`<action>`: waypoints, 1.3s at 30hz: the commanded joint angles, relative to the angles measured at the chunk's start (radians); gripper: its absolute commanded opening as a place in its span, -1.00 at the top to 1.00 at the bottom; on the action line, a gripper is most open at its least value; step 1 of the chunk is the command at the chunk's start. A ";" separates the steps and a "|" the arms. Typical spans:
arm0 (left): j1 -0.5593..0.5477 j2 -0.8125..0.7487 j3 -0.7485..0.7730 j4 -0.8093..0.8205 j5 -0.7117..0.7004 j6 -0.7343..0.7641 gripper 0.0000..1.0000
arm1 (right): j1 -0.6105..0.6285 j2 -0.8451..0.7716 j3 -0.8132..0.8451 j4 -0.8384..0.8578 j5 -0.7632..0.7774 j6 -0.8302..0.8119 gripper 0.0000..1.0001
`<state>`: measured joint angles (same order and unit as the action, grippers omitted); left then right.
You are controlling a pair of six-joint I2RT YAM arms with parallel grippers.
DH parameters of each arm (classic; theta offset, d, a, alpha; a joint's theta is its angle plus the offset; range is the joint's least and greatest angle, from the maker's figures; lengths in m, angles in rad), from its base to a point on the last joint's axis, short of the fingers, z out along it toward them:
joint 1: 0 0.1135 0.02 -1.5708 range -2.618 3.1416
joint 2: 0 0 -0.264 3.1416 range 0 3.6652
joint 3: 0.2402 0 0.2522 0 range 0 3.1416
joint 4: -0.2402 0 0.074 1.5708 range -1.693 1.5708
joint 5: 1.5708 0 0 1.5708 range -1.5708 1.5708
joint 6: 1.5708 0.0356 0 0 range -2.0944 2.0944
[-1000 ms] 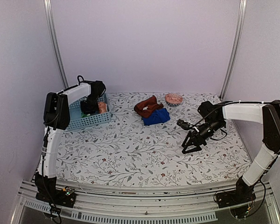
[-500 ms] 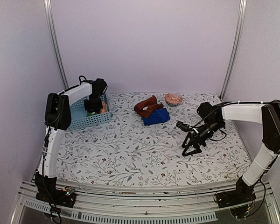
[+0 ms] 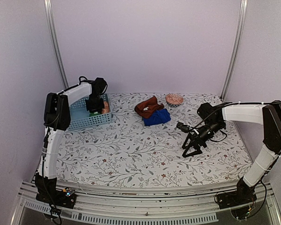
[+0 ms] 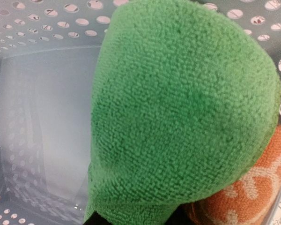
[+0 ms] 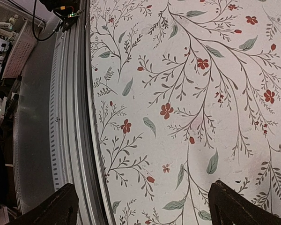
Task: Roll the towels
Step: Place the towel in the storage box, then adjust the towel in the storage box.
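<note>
**Spotter:** Floral tablecloth (image 3: 131,154) under both arms, lavender walls (image 3: 145,47) behind. Where do your towels sit?

**Checker:** Two are in the light blue basket (image 3: 86,123) at the left rear. The green towel (image 4: 178,117) fills your left wrist view and rests against the orange towel (image 4: 243,192). The rust-brown towel (image 3: 147,107) lies partly over the blue towel (image 3: 158,117) mid-table, both loose as far as I can judge.

**Spotter:** And your fingers?

**Checker:** Your right gripper (image 3: 191,146) hangs spread wide over the pattern, holding nothing. Your left gripper (image 3: 95,105) is over the basket. Green pile hides its fingers, so I cannot tell whether they clamp it.

**Spotter:** What could go wrong?

**Checker:** If you lift away with fibres snagged, the green bundle may loosen. Grabbing the brown one could drag the blue one toward the bowl (image 3: 174,99).
</note>
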<state>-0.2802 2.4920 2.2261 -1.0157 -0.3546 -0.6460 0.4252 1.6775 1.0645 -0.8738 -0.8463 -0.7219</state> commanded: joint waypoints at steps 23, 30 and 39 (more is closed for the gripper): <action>-0.003 -0.328 -0.349 0.207 0.138 0.132 -0.11 | 0.029 0.017 -0.009 -0.003 0.009 -0.003 -0.98; 0.002 -0.370 -0.359 0.184 0.084 0.166 -0.15 | 0.029 0.011 -0.014 -0.002 0.010 -0.001 -0.98; 0.058 -0.593 -0.657 0.387 0.173 0.245 1.00 | 0.030 0.014 -0.013 -0.003 0.011 -0.002 -0.98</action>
<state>-0.2596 1.9797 1.6424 -0.7418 -0.2722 -0.4507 0.4469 1.6825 1.0588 -0.8738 -0.8387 -0.7219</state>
